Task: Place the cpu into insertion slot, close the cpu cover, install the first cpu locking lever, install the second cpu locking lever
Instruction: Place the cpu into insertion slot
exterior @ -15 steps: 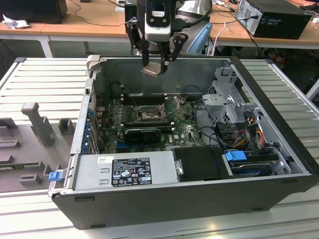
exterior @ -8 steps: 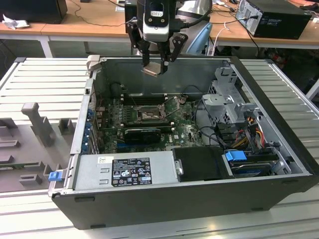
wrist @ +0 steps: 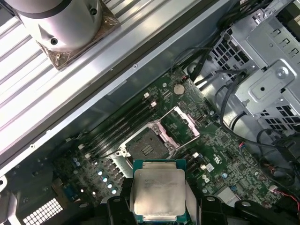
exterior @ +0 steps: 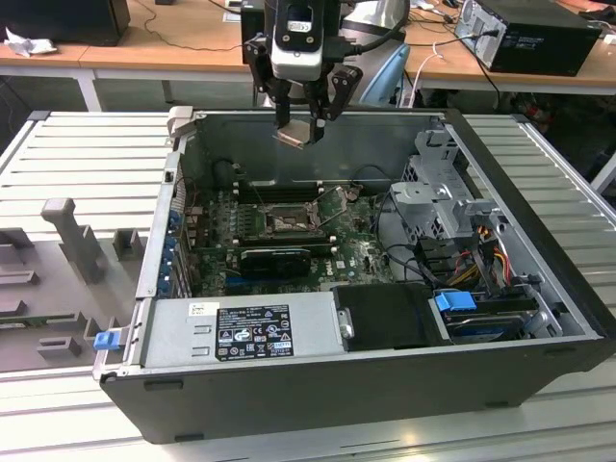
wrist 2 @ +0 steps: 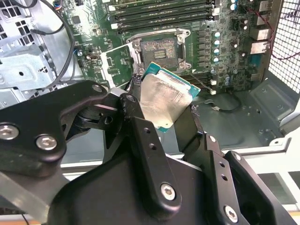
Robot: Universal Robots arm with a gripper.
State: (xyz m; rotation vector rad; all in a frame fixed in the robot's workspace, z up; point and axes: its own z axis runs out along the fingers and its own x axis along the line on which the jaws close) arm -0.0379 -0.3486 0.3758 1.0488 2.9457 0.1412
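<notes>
One gripper (exterior: 304,127) hangs over the far wall of the open case (exterior: 337,385), its fingers wide apart on two opposite edges of the single cpu (exterior: 296,135), which is in the air and well apart from the board (exterior: 358,246). In both wrist views the cpu (wrist 2: 166,98) (wrist: 158,191) shows its pale metal face with a green rim. Its rear edge is hidden behind the black gripper (wrist 2: 164,111) (wrist: 158,200).

The one slot (wrist: 145,148) sits about mid-board, bare and dark in the centre. The second wrist view shows it (wrist 2: 159,49) just past the cpu's front corner. The one cover (wrist: 181,125) stands swung open along one side of the slot, its square window showing green board behind (wrist 2: 115,62).

In the exterior view the slot (exterior: 286,222) is small, and cover and levers cannot be told apart there. The levers are hard to make out in the wrist views too. Long black memory slots (wrist 2: 164,11) run beside the slot, cut off at the frame's edge, their number unclear.
</notes>
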